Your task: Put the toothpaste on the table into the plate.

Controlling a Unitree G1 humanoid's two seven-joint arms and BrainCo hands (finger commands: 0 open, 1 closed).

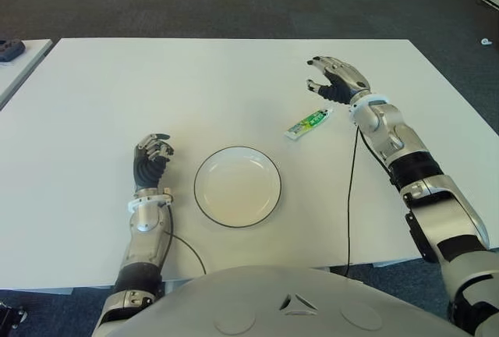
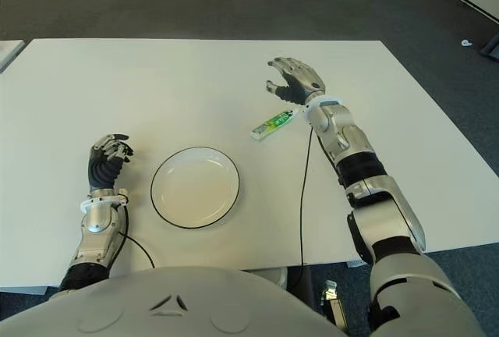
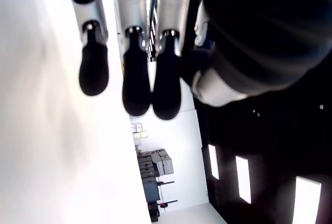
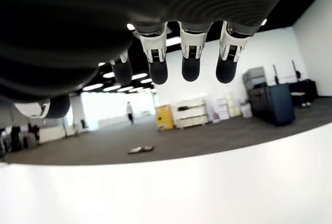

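A small green and white toothpaste tube point(image 1: 308, 124) lies flat on the white table point(image 1: 117, 87), up and to the right of the round white plate point(image 1: 237, 186) with a dark rim. My right hand point(image 1: 331, 79) hovers just beyond the tube, a little to its right, fingers spread and holding nothing. In the right wrist view the fingertips point(image 4: 190, 68) hang apart over bare table. My left hand point(image 1: 150, 157) shows to the left of the plate with fingers curled and nothing in them.
A black cable point(image 1: 349, 189) runs from the right arm down toward the table's near edge. Another table's corner with a dark object point(image 1: 9, 48) shows at the far left. Dark carpet lies beyond the far edge.
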